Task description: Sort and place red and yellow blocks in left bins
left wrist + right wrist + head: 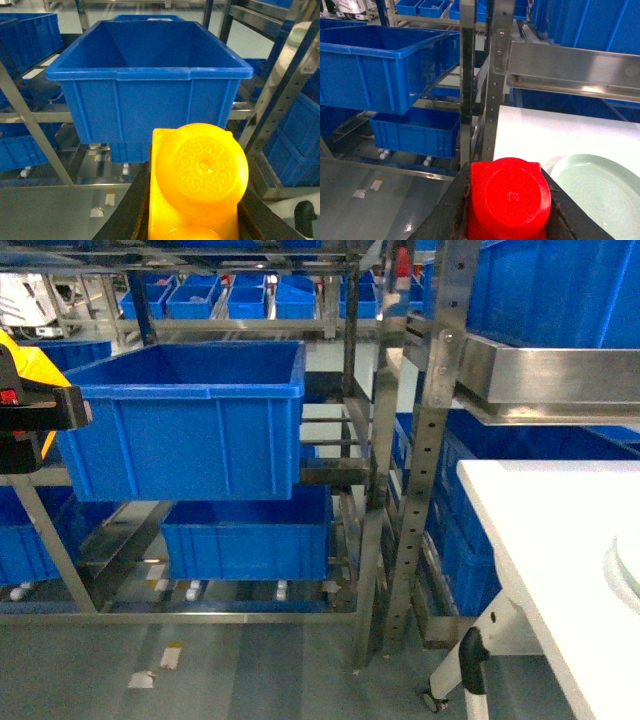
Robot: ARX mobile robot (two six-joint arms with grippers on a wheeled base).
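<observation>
The left gripper (195, 200) is pinching a yellow block (197, 180) between its jaws, with an open blue bin (150, 75) sitting on the metal rack (385, 490) just ahead of and below the fingertips. The right gripper (507, 205) is clamping a red block (509, 197) between its jaws, while a white table (545, 135) and a pale green plate (600, 195) are lying beyond and to the right of them.

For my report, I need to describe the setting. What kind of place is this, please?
Probably a warehouse or factory storage area. Steel shelving racks hold many identical blue plastic bins, more rows of bins stand behind, and the floor is smooth grey concrete or coating.
</observation>
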